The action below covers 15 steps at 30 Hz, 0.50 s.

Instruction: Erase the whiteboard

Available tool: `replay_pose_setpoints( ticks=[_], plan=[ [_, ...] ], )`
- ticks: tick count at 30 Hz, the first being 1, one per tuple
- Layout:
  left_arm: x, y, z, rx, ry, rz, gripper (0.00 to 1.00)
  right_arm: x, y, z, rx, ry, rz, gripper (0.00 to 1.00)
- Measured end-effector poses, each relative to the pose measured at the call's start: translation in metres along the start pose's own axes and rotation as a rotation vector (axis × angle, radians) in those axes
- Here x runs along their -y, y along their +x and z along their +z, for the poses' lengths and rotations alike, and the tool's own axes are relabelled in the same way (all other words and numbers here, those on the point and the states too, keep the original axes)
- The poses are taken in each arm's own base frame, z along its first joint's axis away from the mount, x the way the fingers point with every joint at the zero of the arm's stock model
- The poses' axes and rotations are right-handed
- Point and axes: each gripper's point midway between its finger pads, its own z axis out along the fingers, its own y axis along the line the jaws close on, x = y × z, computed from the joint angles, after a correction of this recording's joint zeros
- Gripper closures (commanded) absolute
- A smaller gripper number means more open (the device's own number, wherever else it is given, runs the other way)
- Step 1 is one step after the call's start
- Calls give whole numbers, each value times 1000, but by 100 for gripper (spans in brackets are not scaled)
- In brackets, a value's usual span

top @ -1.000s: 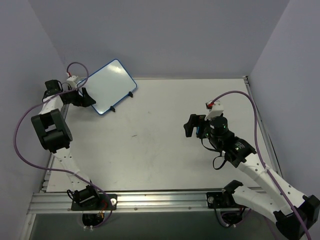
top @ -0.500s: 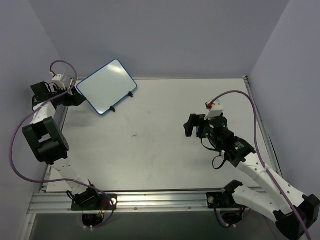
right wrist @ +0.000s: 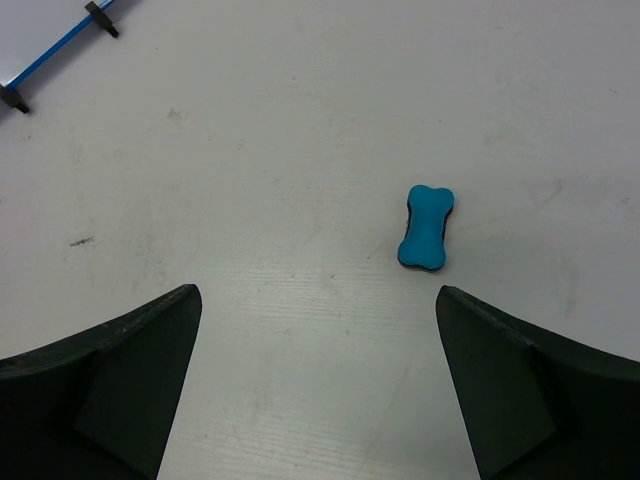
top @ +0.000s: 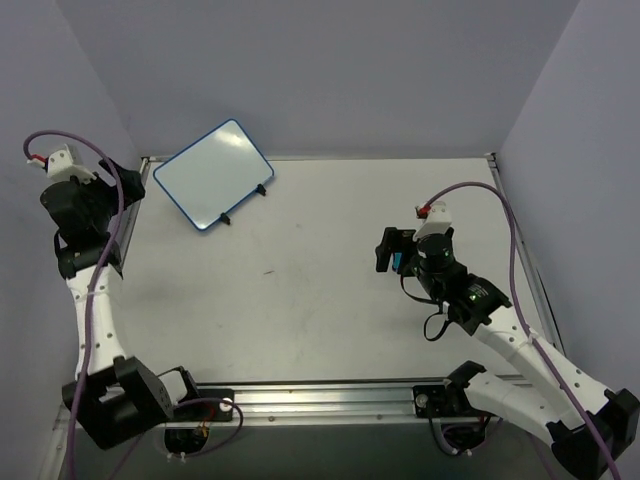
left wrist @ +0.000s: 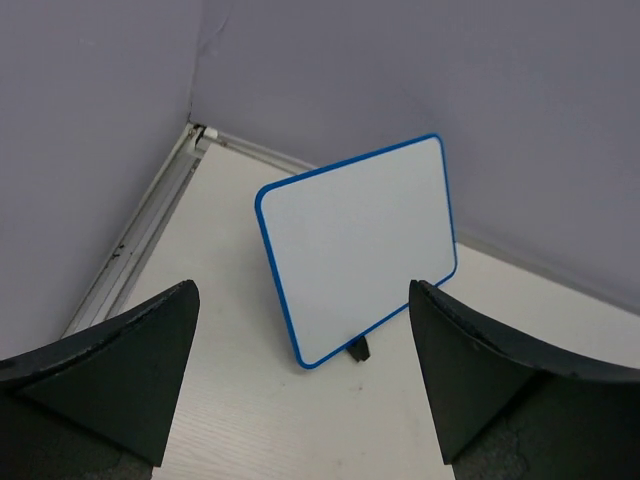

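Since no ink shows on the whiteboard (top: 213, 174) from above or from the left wrist, reads as already erased, or nearly so; too small from above to rule out faint marks. Stands propped at a tilt on black stand feet (left wrist: 358, 350) in the far left corner of the table (top: 300, 320), close to the back wall. Finds the left gripper (left wrist: 302, 300) well back from it, fingers spread wide, holding nothing. Finds the right gripper (right wrist: 317, 295) likewise wide and empty, over the right half of the table. Shows a blue bone-shaped eraser (right wrist: 427, 228) lying flat ahead of the right fingers, touched by neither, well apart from the board. Probably leaves a checking pass at most. Offers little obstruction: only the stand feet and the nearby walls to mind.
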Motion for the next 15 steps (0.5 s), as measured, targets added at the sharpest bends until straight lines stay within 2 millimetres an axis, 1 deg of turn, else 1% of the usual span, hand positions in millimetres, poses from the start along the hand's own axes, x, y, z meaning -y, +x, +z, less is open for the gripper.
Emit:
replay_pose_setpoints(
  ticks=[2, 3, 4, 5, 7, 8, 10, 15],
  plan=[
    [28, -15, -30, 59, 19, -2, 6, 5, 0, 0, 2, 32, 1, 0],
    [43, -17, -45, 82, 39, 6, 6, 7, 0, 0, 0, 47, -1, 0],
    [63, -13, -64, 87, 82, 13, 6, 10, -1, -1, -1, 63, -5, 0],
    [78, -9, -80, 88, 114, 19, 6, 12, -3, -1, -3, 78, -8, 0],
    [96, 8, -105, 59, 160, 30, 6, 15, -10, -2, 7, 106, -10, 0],
    [99, 16, -115, 41, 170, 37, 6, 16, -14, -3, 13, 117, -10, 0],
    [99, 33, -129, -7, 161, 57, 6, 18, -22, -6, 23, 138, -11, 0],
    [86, 84, -152, -169, 120, 130, 6, 20, -48, -19, 61, 173, -3, 0]
  ],
)
